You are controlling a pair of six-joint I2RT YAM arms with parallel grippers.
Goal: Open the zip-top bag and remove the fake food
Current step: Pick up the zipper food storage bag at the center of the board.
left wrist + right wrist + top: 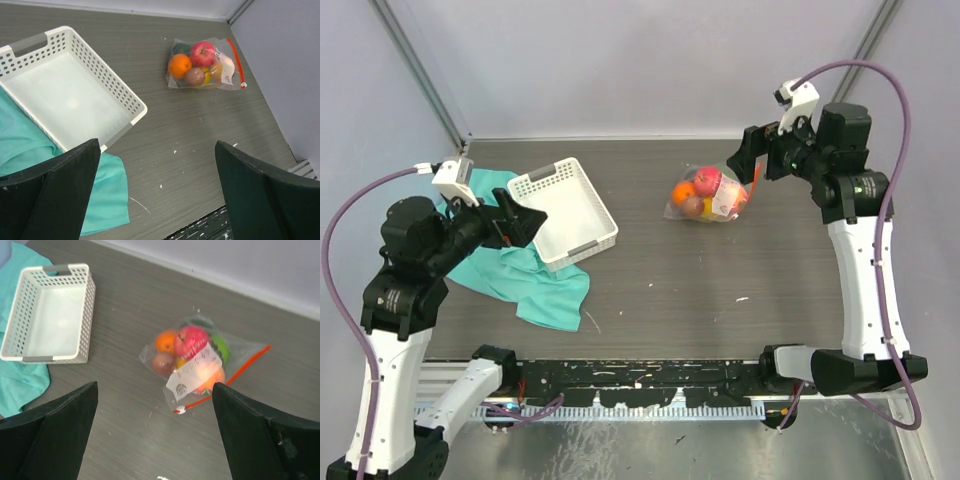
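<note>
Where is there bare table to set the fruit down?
Bare tabletop runs between the white basket and the zip-top bag, and widens toward the near edge in front of the bag. The basket is empty. Crowded: the left side, where the teal cloth lies under the basket and the left gripper hangs close by.

Both arms stood raised, elbows bent. The left gripper [525, 222] angled down toward the right, jaws spread wide. The right gripper [740, 163] angled down toward the left, jaws equally wide apart.
</note>
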